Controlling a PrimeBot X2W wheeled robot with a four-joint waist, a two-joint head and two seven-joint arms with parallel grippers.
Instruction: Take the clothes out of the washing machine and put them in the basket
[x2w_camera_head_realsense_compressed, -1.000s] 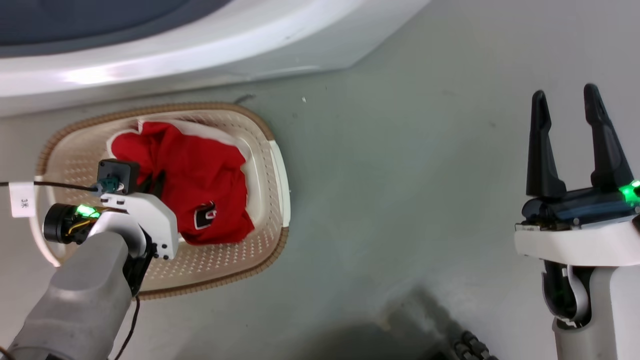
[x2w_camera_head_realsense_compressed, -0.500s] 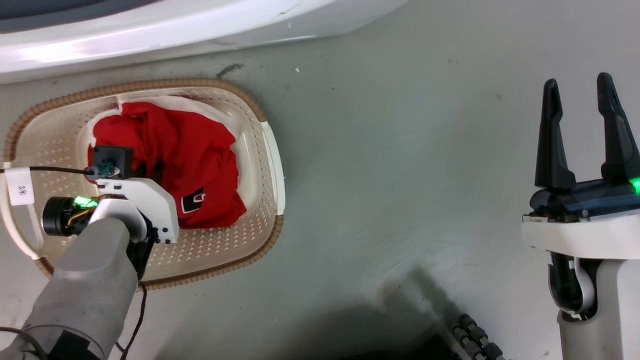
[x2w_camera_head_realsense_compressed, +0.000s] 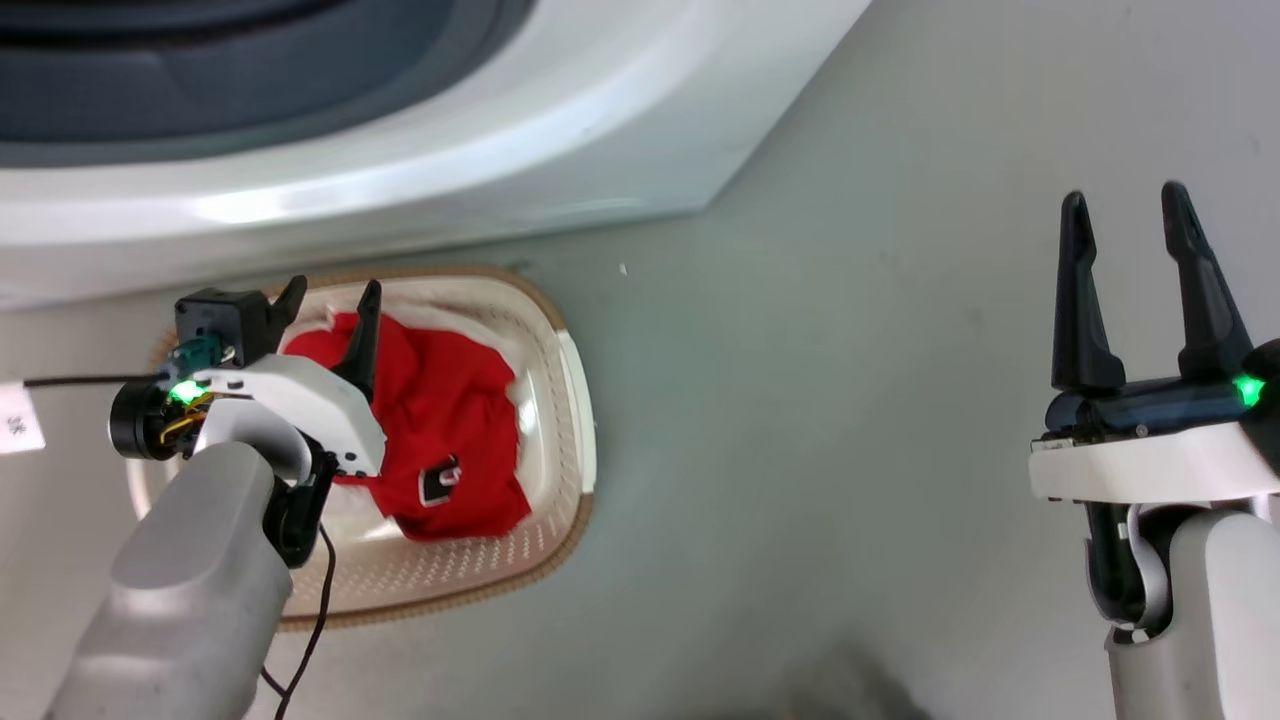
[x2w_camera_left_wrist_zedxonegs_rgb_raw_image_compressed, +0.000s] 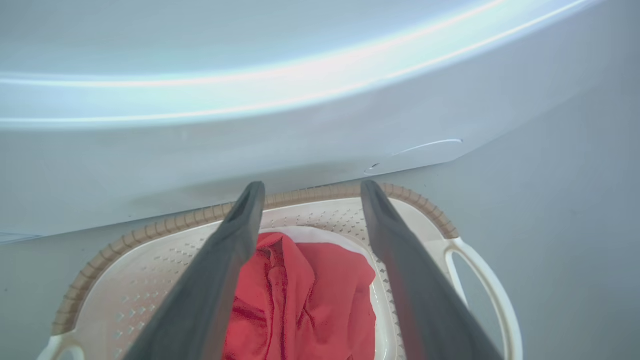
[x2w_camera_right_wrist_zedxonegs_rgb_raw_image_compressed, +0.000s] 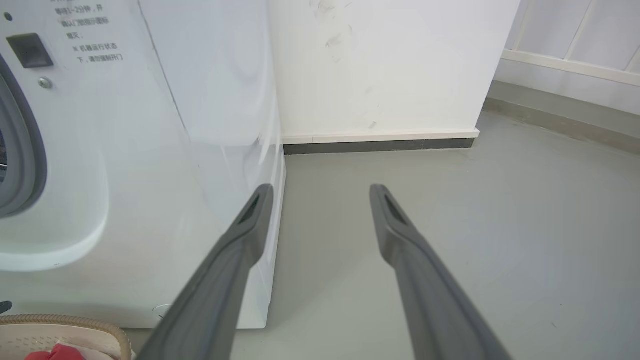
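Floor (x2w_camera_head_realsense_compressed: 800, 400): grey-green, smooth, lightly scuffed. The washing machine (x2w_camera_head_realsense_compressed: 400, 180) is stood on it, with a white front. Its grey door seal (x2w_camera_right_wrist_zedxonegs_rgb_raw_image_compressed: 35, 150) is caught at the left edge of the right wrist view. The basket (x2w_camera_head_realsense_compressed: 575, 400) is set on the floor just in front of the machine's base. The clothes (x2w_camera_head_realsense_compressed: 440, 420) are piled inside the basket: a red heap with white trim, a black-and-white patch facing up.

The left gripper (x2w_camera_head_realsense_compressed: 335, 290) is held above the basket's far side, fingers spread and empty. Red cloth is seen between them in the left wrist view. The right gripper (x2w_camera_head_realsense_compressed: 1123, 197) is held over the floor, well apart from the basket, fingers spread and empty.

A white wall (x2w_camera_right_wrist_zedxonegs_rgb_raw_image_compressed: 380, 65) with scuff marks and a dark baseboard (x2w_camera_right_wrist_zedxonegs_rgb_raw_image_compressed: 380, 146) is seen beside the machine. A black cable (x2w_camera_head_realsense_compressed: 80, 380) is run off the left wrist.
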